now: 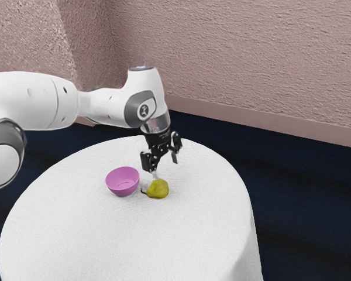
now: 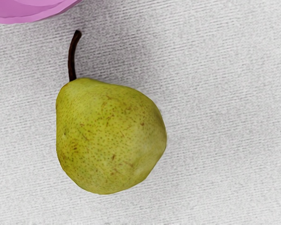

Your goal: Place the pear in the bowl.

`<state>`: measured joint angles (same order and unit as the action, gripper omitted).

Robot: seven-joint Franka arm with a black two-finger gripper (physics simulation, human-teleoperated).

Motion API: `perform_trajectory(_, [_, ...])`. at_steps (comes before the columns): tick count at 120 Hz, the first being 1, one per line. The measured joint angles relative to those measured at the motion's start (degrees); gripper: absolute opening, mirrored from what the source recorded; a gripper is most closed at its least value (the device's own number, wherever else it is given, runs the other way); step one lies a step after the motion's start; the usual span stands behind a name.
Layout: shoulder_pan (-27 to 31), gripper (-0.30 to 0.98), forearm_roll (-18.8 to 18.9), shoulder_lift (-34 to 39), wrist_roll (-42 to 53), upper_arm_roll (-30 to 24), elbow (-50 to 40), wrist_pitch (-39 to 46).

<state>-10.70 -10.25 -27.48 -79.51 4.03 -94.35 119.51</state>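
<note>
Lying near the bowl (image 1: 123,182), pear (image 1: 158,188) well inside the table edge (image 1: 242,185)

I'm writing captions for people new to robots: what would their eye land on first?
Probably the big white arm, reaching in from the exterior view's left, its black gripper open above the pear. Next, likely the pink bowl, vivid on the white tabletop. The yellow-green pear lies beside it, its dark stem pointing roughly bowlward.
</note>
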Motion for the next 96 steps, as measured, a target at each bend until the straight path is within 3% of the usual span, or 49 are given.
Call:
perform_trajectory(42, [-0.4, 0.67, 1.9, 2.0, -13.0, 0.3, -7.0, 4.9])
perform_trajectory(96, [-0.9, 0.67, 2.2, 0.3, -21.7, 0.4, -9.3, 9.9])
